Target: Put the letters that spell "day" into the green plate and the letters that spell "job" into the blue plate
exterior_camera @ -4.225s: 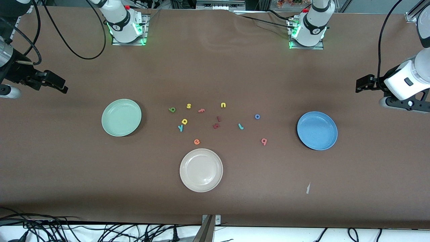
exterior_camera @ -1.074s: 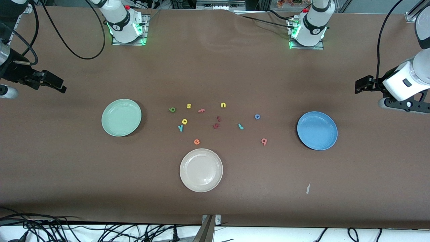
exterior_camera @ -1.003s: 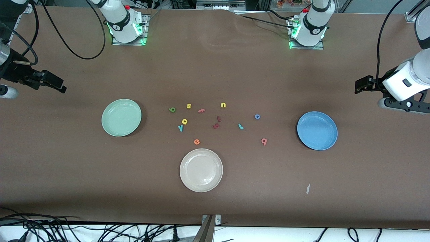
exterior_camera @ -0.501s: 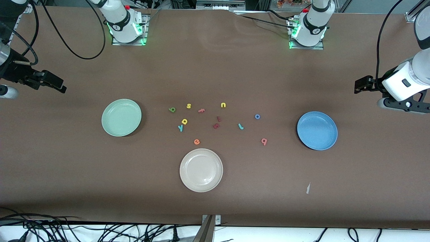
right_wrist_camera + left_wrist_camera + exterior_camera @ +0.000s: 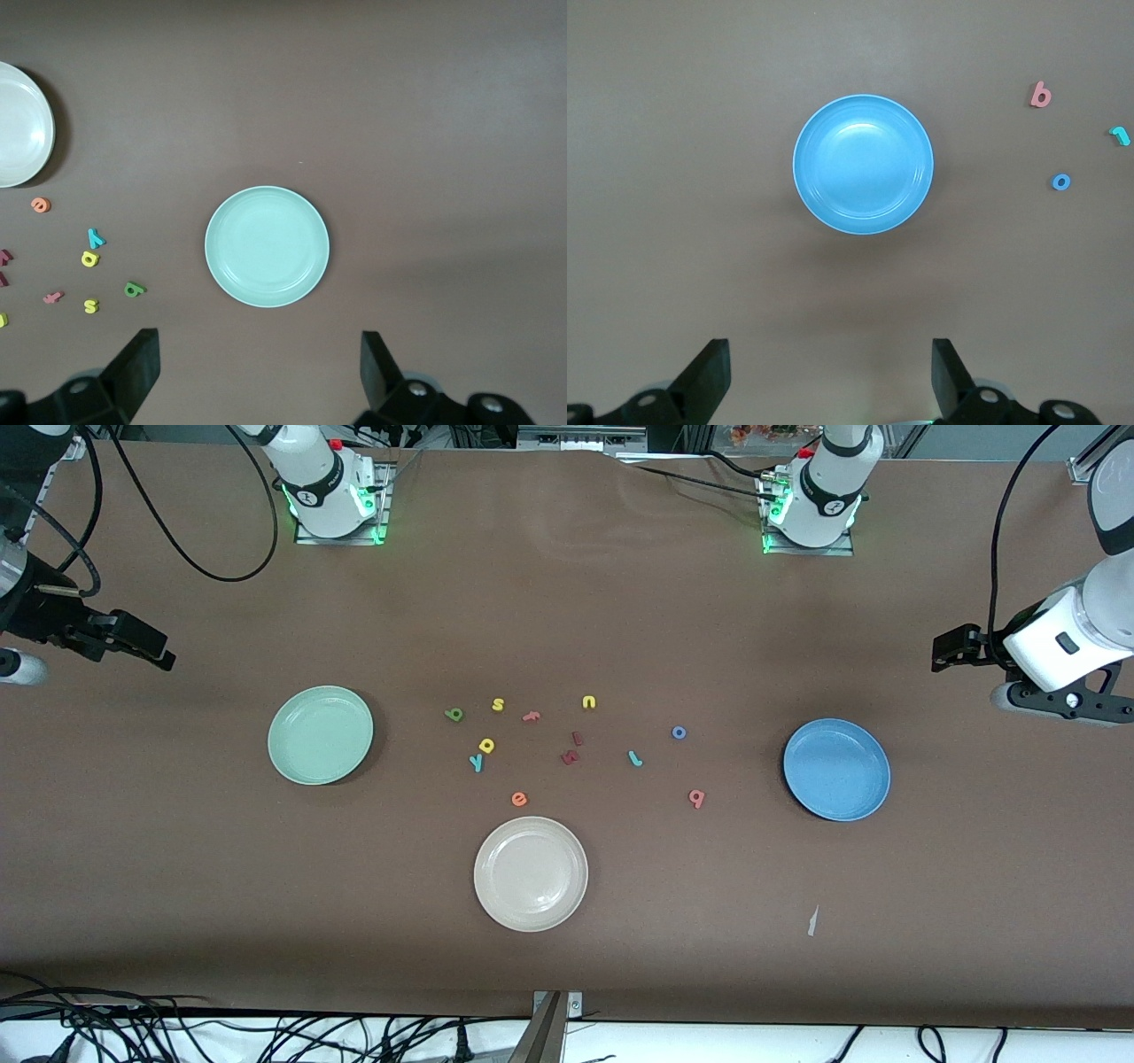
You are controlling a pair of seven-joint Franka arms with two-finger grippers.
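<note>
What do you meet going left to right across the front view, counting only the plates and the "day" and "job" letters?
green plate → green "d" → teal "y" → yellow "a" → cream-white plate → teal "j" → blue "o" → pink "b" → blue plate

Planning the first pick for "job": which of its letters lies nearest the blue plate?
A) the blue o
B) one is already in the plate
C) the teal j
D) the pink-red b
D: the pink-red b lies closest to the blue plate, with the blue o slightly farther and the teal j farthest.
</note>
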